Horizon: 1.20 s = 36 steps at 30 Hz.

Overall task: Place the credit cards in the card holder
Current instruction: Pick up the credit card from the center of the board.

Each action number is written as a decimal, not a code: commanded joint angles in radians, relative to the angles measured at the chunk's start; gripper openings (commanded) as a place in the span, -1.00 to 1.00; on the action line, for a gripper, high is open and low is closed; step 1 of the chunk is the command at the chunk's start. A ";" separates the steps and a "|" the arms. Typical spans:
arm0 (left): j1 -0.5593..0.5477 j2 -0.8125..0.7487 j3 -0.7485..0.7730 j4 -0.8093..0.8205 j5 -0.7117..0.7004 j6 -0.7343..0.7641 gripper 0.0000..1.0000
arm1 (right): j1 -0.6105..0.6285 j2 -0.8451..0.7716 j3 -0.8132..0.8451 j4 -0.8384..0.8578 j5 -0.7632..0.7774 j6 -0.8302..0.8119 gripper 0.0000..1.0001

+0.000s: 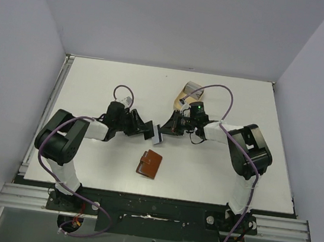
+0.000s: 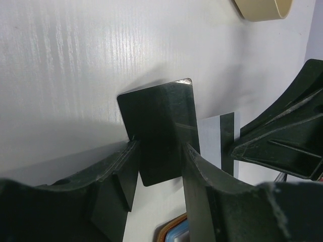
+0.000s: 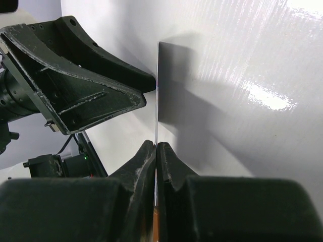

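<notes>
A pale credit card [image 1: 158,134] with a dark stripe stands on edge above the table between the two grippers. My right gripper [image 1: 167,128] [image 3: 157,146] is shut on it, and its thin edge [image 3: 158,91] rises from the fingertips. My left gripper [image 1: 149,131] [image 2: 159,151] is open just left of the card and holds nothing. Through its gap shows a dark, shaded card face [image 2: 161,126]. Beside the right gripper's tip [image 2: 237,148] is a pale strip with a dark stripe [image 2: 217,141]. The brown card holder [image 1: 150,163] [image 2: 174,228] lies flat below them, a blue card edge showing in it.
A tan oval tray [image 1: 189,93] [image 2: 262,9] sits behind the right gripper, with a cable looping over it. The white table [image 1: 94,88] ends at a metal rail on the left, and grey walls close it in.
</notes>
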 commanded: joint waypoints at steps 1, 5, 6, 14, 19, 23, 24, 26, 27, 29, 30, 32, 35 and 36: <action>-0.002 0.046 -0.035 -0.155 -0.006 0.060 -0.18 | -0.009 0.009 0.022 0.047 -0.013 -0.005 -1.00; -0.002 0.053 -0.029 -0.124 0.023 0.066 -0.12 | -0.009 0.021 0.044 0.040 -0.029 -0.020 -1.00; -0.002 0.052 -0.030 -0.115 0.031 0.067 -0.10 | -0.008 0.022 0.046 0.040 -0.031 -0.025 -1.00; -0.002 0.066 -0.018 -0.087 0.065 0.071 0.08 | -0.007 0.026 0.064 0.039 -0.054 -0.043 -1.00; -0.002 0.071 -0.016 -0.091 0.065 0.076 0.13 | 0.004 0.014 0.062 0.060 -0.064 -0.039 -1.00; -0.002 0.063 -0.022 -0.079 0.070 0.075 0.20 | 0.007 0.013 0.062 0.070 -0.069 -0.039 -1.00; -0.002 0.060 -0.026 -0.071 0.075 0.072 0.21 | 0.008 0.014 0.062 0.070 -0.069 -0.040 -1.00; 0.002 0.054 -0.034 -0.052 0.084 0.062 0.23 | 0.007 0.014 0.059 0.072 -0.069 -0.040 -1.00; 0.004 0.052 -0.039 -0.043 0.087 0.056 0.24 | 0.009 0.012 0.059 0.073 -0.070 -0.040 -1.00; 0.008 0.053 -0.042 -0.033 0.087 0.047 0.25 | 0.010 0.009 0.058 0.075 -0.069 -0.040 -1.00; 0.009 0.055 -0.040 -0.032 0.087 0.047 0.25 | 0.011 0.008 0.058 0.074 -0.069 -0.042 -1.00; 0.010 0.058 -0.041 -0.033 0.087 0.045 0.26 | 0.013 0.004 0.056 0.074 -0.067 -0.046 -1.00; 0.013 0.057 -0.047 -0.020 0.087 0.039 0.27 | 0.015 0.001 0.054 0.074 -0.067 -0.047 -1.00; 0.013 0.057 -0.049 -0.015 0.104 0.036 0.28 | 0.015 0.000 0.054 0.074 -0.067 -0.046 -1.00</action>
